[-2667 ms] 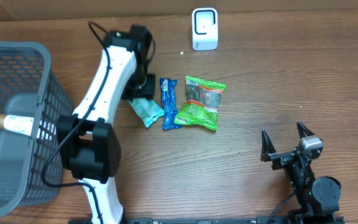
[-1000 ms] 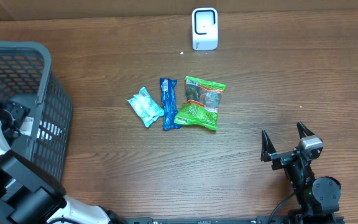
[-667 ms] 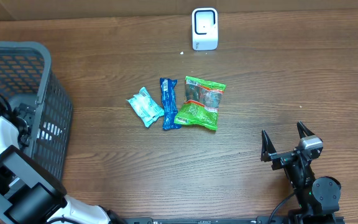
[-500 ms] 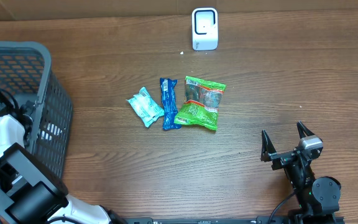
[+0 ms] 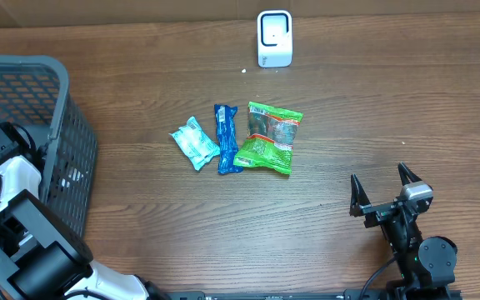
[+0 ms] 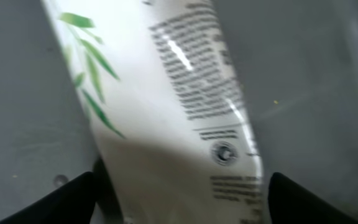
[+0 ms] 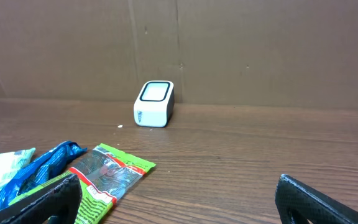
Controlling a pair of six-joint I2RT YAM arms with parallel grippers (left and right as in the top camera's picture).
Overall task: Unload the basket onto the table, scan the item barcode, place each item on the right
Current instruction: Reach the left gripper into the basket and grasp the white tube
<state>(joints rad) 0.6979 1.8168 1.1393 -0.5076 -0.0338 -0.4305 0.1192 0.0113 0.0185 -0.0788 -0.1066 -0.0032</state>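
Your left arm [image 5: 15, 171] now reaches down into the grey basket [image 5: 72, 117] at the table's left edge. A few seconds ago it stretched across the table [image 5: 365, 100] over the teal packet [image 5: 195, 142]. Over the last second it has only crept a little further into the basket.

In the wrist view the left gripper [image 6: 182, 182] straddles the white tube [image 6: 166, 118] (green leaves and small print on its side), which lies on the basket floor. Its fingers [image 6: 61, 199] stand apart on either side of the tube, but you cannot tell whether they press on it. From overhead the arm now hides the tube, which showed earlier.

The teal packet, the blue packet [image 5: 226, 137] and the green packet [image 5: 268, 137] lie side by side mid-table, unmoved. The white scanner [image 5: 274, 37] stands at the far edge as before.

Your right gripper [image 5: 379, 177] has stayed near the front right, fingers spread wide on nothing.
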